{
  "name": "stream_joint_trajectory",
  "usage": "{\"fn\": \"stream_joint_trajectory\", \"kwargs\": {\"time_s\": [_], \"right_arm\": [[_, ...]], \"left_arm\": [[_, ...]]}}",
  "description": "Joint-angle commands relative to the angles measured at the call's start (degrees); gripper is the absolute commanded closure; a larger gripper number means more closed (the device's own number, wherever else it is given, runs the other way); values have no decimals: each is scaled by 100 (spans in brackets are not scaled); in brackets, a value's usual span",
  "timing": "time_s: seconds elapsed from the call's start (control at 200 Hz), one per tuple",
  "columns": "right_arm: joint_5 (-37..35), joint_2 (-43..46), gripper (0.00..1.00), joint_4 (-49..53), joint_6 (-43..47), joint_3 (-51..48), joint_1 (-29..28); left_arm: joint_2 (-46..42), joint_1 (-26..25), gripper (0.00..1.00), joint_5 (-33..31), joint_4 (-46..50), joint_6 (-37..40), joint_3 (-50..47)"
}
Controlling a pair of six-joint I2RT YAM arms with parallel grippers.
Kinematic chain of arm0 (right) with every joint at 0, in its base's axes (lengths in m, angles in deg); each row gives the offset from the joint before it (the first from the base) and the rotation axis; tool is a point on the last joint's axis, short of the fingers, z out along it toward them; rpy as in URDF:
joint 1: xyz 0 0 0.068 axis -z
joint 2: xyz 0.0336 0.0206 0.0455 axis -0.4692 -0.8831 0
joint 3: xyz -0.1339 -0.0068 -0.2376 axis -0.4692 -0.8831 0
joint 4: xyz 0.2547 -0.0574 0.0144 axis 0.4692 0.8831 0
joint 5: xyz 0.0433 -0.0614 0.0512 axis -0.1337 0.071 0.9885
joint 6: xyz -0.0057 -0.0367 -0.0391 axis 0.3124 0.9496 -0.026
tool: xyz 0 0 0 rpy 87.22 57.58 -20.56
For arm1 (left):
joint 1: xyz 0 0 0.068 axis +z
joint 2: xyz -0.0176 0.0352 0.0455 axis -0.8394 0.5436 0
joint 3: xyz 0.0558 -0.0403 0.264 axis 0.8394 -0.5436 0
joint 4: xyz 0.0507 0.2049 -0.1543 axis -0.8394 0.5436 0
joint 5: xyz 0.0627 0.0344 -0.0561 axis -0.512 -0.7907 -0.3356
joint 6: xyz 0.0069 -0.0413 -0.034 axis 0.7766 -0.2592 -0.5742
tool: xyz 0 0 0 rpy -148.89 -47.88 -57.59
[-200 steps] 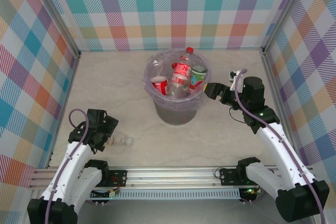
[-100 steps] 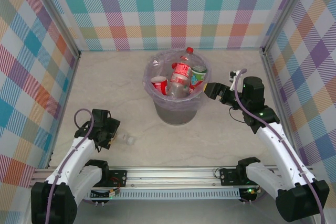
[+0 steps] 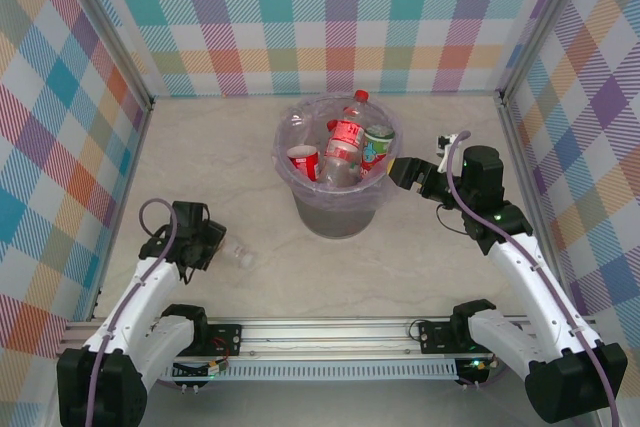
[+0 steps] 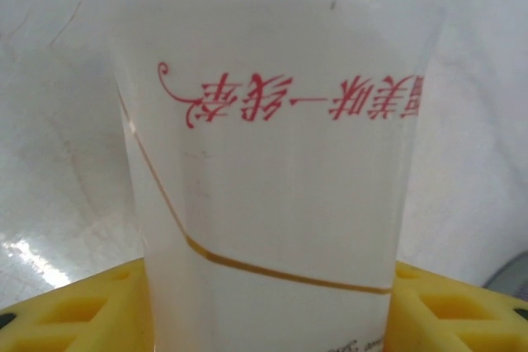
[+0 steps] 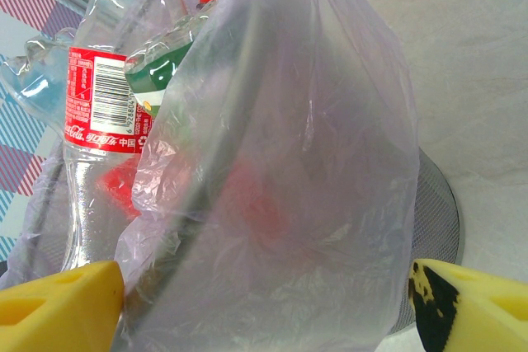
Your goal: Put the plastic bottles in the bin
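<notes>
clear plastic bottle [image 4: 272, 187] printed with red chinese script, seen upside down, and a thin gold line. it sits between the left gripper's [image 3: 213, 249] yellow pads [image 4: 74, 311], which are closing on its sides, at the front left of the beige table [image 3: 200, 167]. right gripper [image 3: 397, 171] is spread wide at the rim of the round grey bin [image 3: 340, 215] with lavender bag. inside the bin: a coca-cola labelled bottle [image 5: 95, 121] with barcode, beside a green-labelled bottle [image 5: 153, 80].

The clear bottle [image 4: 272, 187] is cut off top and bottom; the bag [image 5: 280, 162] blurs a red shape [image 5: 252, 204] behind.
</notes>
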Motion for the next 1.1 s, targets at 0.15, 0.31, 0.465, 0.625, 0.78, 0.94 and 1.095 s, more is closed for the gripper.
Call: {"fn": "stream_joint_trajectory", "kwargs": {"time_s": [0.15,0.31,0.465,0.625,0.78,0.94,1.095], "right_arm": [[-110,174,11,238,82,160,-5],[-179,326,7,505,73,488,-6],[-543,548,3,1345,459,1279,-5],[-98,519,3,1638,567,1955,-23],[720,161,4,1342,469,2491,-394],[583,-642,4,1437,845,3291,-1497],[632,-1493,4,1319,966,3881,-2147]], "left_arm": [[62,42,47,167,243,1406,1132],[103,11,49,219,378,2212,1868],[-63,-78,50,785,118,3249,2555],[-323,-452,51,1683,-182,4251,3036],[-651,-931,58,2503,-673,4843,3001],[-552,-1699,60,2698,-736,5299,3101],[-286,-2497,60,2650,-1085,5536,3144]]}}
